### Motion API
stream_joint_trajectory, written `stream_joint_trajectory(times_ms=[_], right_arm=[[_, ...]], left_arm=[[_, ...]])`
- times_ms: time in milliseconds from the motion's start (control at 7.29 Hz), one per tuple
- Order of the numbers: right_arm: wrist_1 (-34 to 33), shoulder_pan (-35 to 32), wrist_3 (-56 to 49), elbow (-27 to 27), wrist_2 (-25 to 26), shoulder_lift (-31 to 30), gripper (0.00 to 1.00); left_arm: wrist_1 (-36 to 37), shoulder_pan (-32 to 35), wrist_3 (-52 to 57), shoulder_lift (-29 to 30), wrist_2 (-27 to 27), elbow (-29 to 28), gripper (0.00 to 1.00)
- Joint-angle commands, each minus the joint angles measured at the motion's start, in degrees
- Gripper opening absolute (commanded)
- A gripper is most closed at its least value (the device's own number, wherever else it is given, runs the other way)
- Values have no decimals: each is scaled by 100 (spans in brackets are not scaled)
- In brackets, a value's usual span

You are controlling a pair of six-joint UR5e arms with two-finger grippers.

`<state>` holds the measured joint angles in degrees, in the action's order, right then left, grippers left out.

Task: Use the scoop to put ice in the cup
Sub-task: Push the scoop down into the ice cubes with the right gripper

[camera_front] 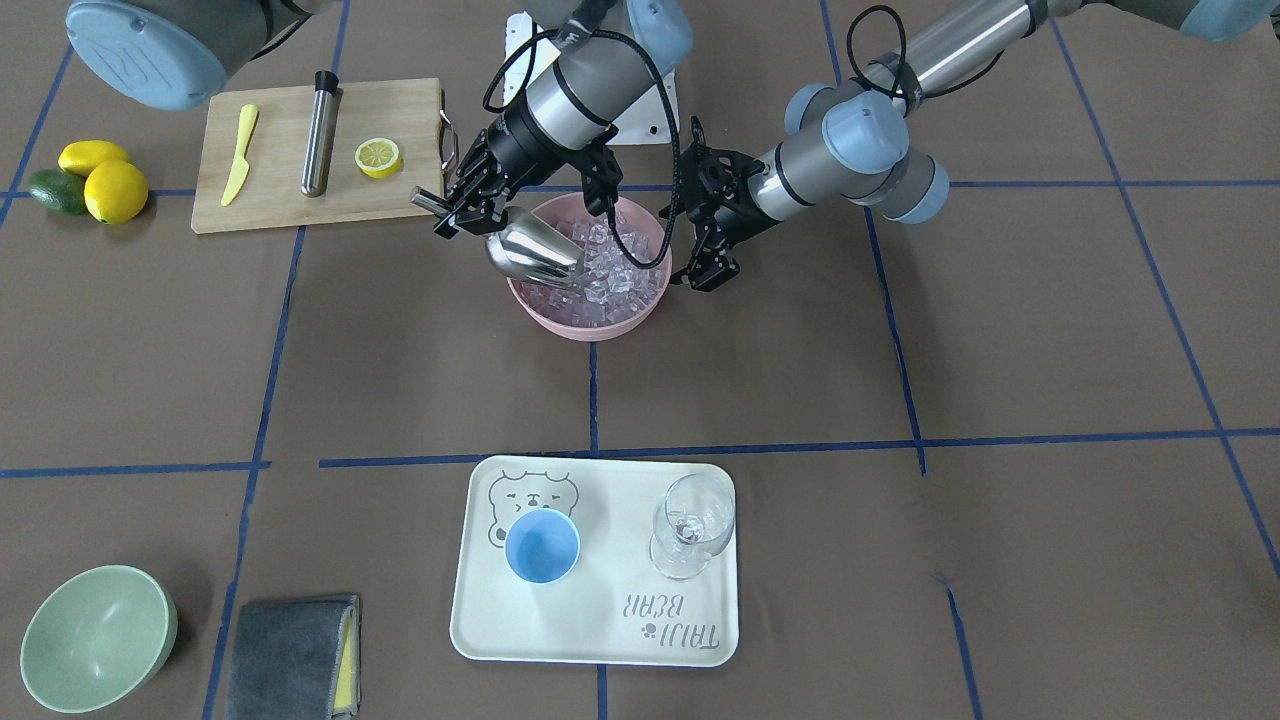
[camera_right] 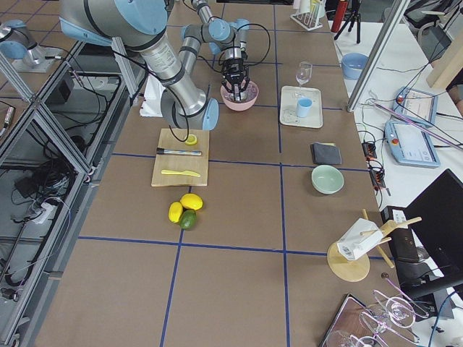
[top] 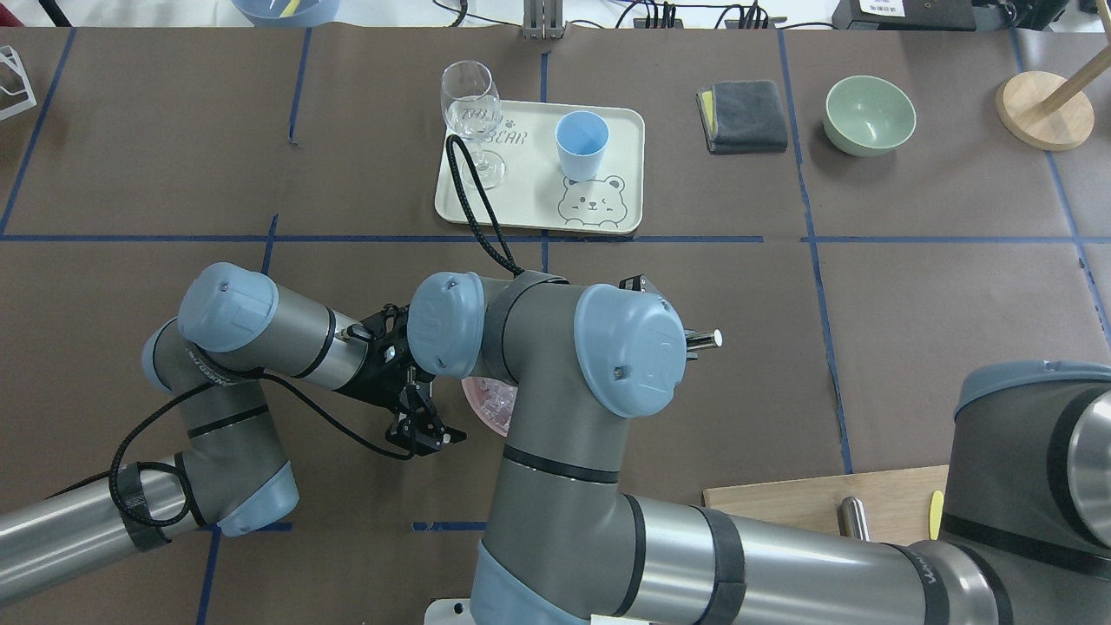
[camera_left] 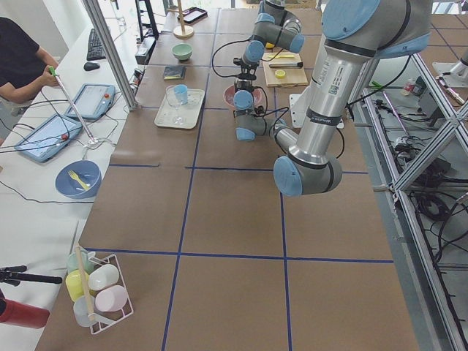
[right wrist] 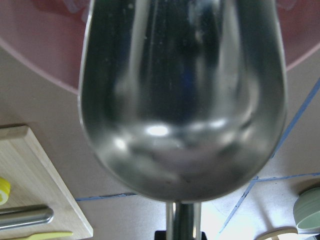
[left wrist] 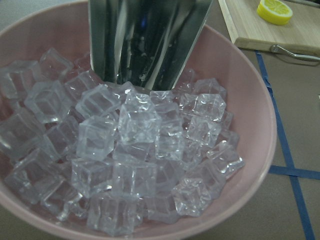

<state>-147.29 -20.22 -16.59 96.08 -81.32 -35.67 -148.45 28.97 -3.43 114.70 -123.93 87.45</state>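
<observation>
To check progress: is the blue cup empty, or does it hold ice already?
Empty. The cup shows a bare blue inside; the ice lies in the pink bowl.

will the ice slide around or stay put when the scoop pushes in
Likely slide and tumble: the ice lies as loose, glossy cubes heaped in the pink bowl. Probably hard, not squashy, given crisp edges. The smooth scoop may let some slip off.

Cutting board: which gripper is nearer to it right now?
Right. The right gripper, holding the scoop by its handle, sits just off the cutting board edge. The left gripper hangs beyond the pink bowl, on its far side from the board.
</observation>
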Motion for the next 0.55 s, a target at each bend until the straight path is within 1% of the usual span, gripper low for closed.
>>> stream_joint_trajectory(times_ms=[0,412], right_arm=[[619,0,7,785,-24,-745,0],[937,9,25,824,-33,-810,0]], left_arm=[[0,-6,0,0,0,-9,100],[0,-6,0,0,9,-9,100]])
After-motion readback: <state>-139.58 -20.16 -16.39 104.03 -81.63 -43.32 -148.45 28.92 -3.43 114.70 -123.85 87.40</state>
